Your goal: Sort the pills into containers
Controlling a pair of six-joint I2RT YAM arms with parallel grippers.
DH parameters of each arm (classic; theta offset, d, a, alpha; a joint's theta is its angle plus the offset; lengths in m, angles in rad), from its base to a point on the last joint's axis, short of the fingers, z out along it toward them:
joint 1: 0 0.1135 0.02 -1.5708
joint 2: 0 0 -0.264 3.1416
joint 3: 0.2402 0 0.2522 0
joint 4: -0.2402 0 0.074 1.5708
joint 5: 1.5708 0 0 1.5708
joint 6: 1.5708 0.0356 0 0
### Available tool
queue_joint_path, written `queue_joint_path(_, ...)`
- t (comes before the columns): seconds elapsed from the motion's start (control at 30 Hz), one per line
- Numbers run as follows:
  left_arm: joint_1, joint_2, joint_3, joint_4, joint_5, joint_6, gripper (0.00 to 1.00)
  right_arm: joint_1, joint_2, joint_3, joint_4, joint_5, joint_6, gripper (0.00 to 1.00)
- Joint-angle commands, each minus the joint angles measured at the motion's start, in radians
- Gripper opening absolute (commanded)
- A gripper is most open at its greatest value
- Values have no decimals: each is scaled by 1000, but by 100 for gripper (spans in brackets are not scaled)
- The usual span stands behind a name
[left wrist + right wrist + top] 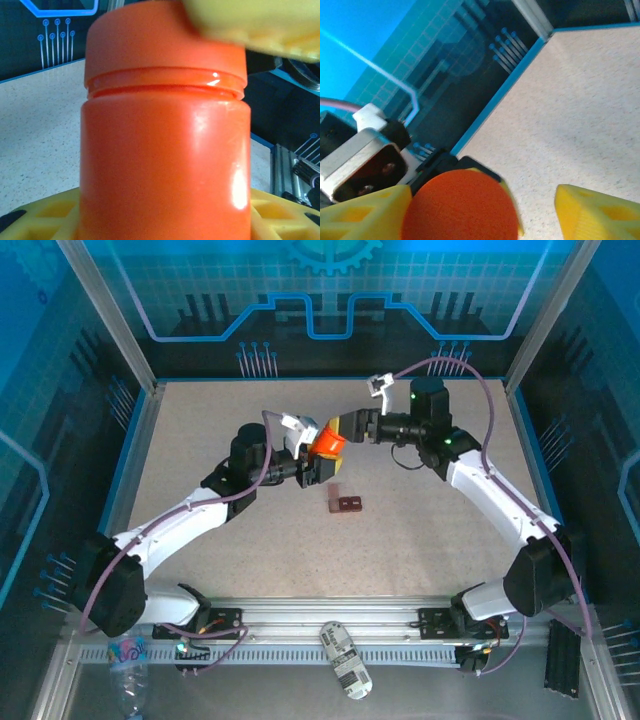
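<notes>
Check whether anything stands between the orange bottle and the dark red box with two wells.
No visible object lies between the orange bottle and the box on the table, but the cap is still on.

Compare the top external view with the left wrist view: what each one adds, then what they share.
Top external adds the containers, a dark red-brown two-well box lying on the table apart from the grippers, and both whole arms. Left wrist adds close detail: the seam under the cap, and a yellow finger of the right gripper at that cap. Shared: the orange bottle, held by the left gripper.

One orange bottle (326, 443), one apparently two-welled box (347, 504).
</notes>
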Motion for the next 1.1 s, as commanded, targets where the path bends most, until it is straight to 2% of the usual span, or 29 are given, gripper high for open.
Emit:
queue_joint_path(0.0,0,-19,24,11,-116,69,0,-41,-66,-15,-33,161,138,83)
queue_joint_path(0.17,-29,-22,15,-6,-279,198,0,-32,-115,-41,-85,316,342,87)
queue_joint_path(0.3,-53,-14,14,-2,-352,264,0,13,-119,-21,-147,410,415,88)
queue_joint_path(0.43,-64,-6,16,3,-365,277,0,74,-88,29,-182,457,410,88)
queue_joint_path(0.8,-82,5,21,5,-363,276,0,175,-2,86,-155,467,389,82)
queue_joint_path(0.93,-83,10,22,8,-363,274,0,189,12,94,-152,465,381,71)
queue_joint_path(1.07,-85,11,23,10,-364,269,0,194,18,91,-147,461,364,47)
